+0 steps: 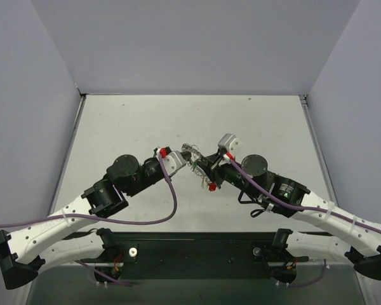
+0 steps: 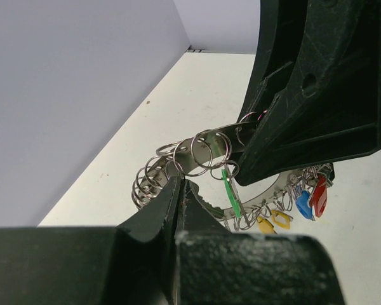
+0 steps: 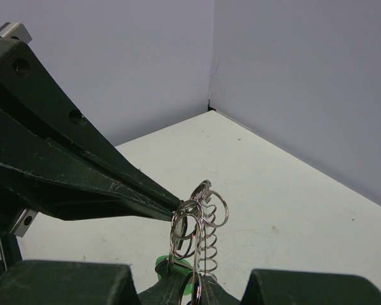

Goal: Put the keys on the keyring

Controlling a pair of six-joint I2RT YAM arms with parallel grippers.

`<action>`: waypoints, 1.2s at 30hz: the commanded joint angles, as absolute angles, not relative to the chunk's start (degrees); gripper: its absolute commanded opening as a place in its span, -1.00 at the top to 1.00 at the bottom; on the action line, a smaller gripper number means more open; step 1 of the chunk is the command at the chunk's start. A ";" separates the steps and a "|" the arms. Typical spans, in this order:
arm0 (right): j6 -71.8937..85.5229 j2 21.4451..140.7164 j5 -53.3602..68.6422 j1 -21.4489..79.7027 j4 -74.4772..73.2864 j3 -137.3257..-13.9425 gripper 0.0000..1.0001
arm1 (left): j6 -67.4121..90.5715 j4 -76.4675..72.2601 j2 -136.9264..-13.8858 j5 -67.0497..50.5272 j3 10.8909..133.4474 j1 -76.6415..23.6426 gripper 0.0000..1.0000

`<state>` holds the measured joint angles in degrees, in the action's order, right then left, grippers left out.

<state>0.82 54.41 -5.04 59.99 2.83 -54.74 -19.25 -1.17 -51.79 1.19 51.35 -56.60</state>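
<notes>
left tool point(image 2: 180, 185): fingers pressed together, reaching in from 8 o'clock in the top view. Its tip is against the small wire loops point(image 2: 153, 179) on the keyring; I cannot tell whether it pinches one.
right tool point(image 1: 200, 165): in from 4 o'clock, clamped on the keyring's band.
keyring point(image 2: 203, 154): over mid-bench, between the two tool tips.
green key point(image 2: 231, 190): hangs from the band, just beside the left tool's tip.
blue key point(image 2: 303, 204), red key point(image 2: 319, 198), yellow keys point(image 2: 267, 223): dangle together at 4 o'clock of the green one.
bench point(image 1: 178, 121): white, with grey walls point(image 1: 197, 44) at 12 o'clock.
</notes>
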 commanded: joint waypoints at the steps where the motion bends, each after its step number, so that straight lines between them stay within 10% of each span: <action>1: 0.44 53.00 -4.48 59.77 8.96 -55.28 1.00 | -19.34 -4.66 -51.59 2.20 51.42 -56.95 1.00; 36: 0.53 54.05 -3.25 59.06 9.23 -55.81 1.00 | -19.07 3.08 -49.75 8.43 52.56 -61.17 1.00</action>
